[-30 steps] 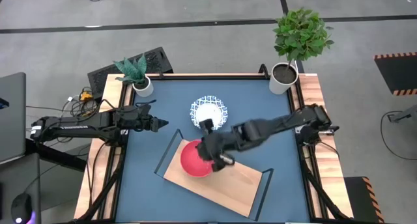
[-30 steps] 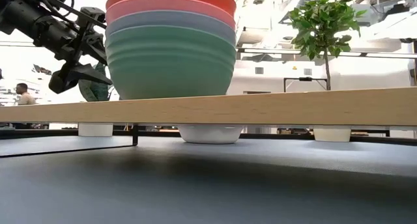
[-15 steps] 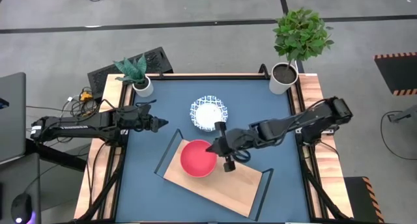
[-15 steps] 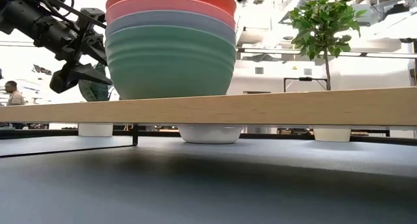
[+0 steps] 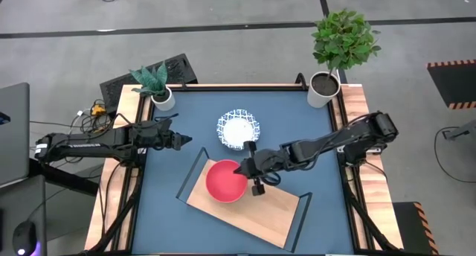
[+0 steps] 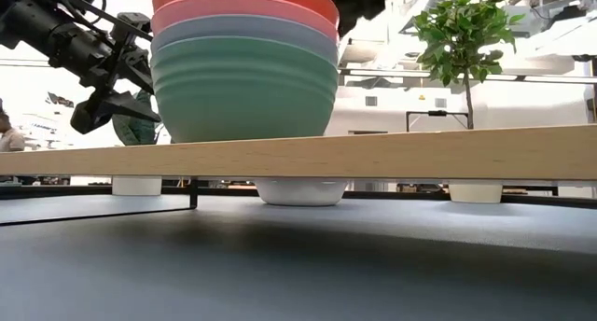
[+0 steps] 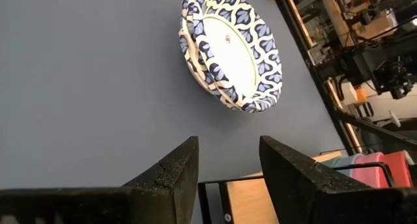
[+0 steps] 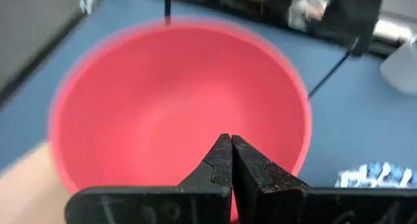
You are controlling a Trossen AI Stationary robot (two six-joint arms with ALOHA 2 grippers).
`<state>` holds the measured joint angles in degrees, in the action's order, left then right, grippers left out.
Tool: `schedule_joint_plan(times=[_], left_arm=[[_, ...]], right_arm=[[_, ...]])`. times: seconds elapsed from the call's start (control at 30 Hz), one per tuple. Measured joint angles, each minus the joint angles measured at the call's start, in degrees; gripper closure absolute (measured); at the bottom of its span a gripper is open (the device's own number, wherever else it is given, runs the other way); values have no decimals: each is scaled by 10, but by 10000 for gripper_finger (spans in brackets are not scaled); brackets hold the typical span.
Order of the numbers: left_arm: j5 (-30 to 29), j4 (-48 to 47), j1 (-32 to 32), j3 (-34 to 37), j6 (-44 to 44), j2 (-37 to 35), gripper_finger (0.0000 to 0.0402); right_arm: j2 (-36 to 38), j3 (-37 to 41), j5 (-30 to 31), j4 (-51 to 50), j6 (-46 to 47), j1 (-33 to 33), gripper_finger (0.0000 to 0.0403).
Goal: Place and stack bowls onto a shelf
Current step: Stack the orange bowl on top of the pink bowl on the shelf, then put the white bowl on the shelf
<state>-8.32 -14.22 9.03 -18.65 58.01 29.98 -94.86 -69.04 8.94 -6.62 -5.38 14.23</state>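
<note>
We see the dark blue tabletop point(image 5: 297, 129) carrying the shelf point(image 5: 271, 211), a light-wood board with black frame ends lying slantwise at about six o'clock from the table's centre. On the board's end toward nine o'clock stands a stack of bowls: from above only the pink-red bowl point(image 5: 225, 181) on top shows, while the low view shows the teal-green bowl point(image 6: 244, 88) at the bottom, resting on the wood, with paler rims nested between it and the red one. The white bowl with the blue patterned rim point(image 5: 239, 129) sits on the tabletop at twelve o'clock from the stack, apart from the shelf. The right gripper point(image 5: 245, 167) hangs just over the red bowl's rim at its two o'clock edge; its own camera shows its fingers pressed together, clenched on nothing, above the red bowl's hollow. The left gripper point(image 5: 184, 142) waits near the table's nine o'clock edge, its fingers point(image 7: 171, 178) spread apart, released, facing the patterned bowl. Two potted plants point(image 5: 341, 48) stand at the far corners.
</note>
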Motion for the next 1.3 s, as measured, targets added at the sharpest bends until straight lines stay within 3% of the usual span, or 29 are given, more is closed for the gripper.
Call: schedule_joint_plan(times=[0.2, 0.3, 0.4, 0.53, 0.7, 0.83, 1.0, 1.3], left_arm=[[1, 1, 0, 0, 1, 0, 255], [1, 2, 0, 0, 1, 0, 255], [1, 7, 0, 0, 1, 0, 255], [1, 13, 0, 0, 1, 0, 255], [4, 13, 0, 0, -3, 0, 255], [4, 13, 0, 0, -6, 0, 255], [4, 13, 0, 0, -31, 0, 255], [4, 12, 0, 0, -41, 0, 255]], right_arm=[[30, 1, 21, 2, -1, 0, 377], [67, -13, 80, -17, 1, -3, 364], [106, -34, 156, -71, 8, -16, 346], [152, -41, 169, -190, 12, -48, 309], [158, -40, 100, -335, 11, -92, 242], [124, -40, 35, -339, -54, -116, 204], [40, -39, -1, -305, -134, -131, 197], [-70, -39, -29, -243, -181, -158, 213]])
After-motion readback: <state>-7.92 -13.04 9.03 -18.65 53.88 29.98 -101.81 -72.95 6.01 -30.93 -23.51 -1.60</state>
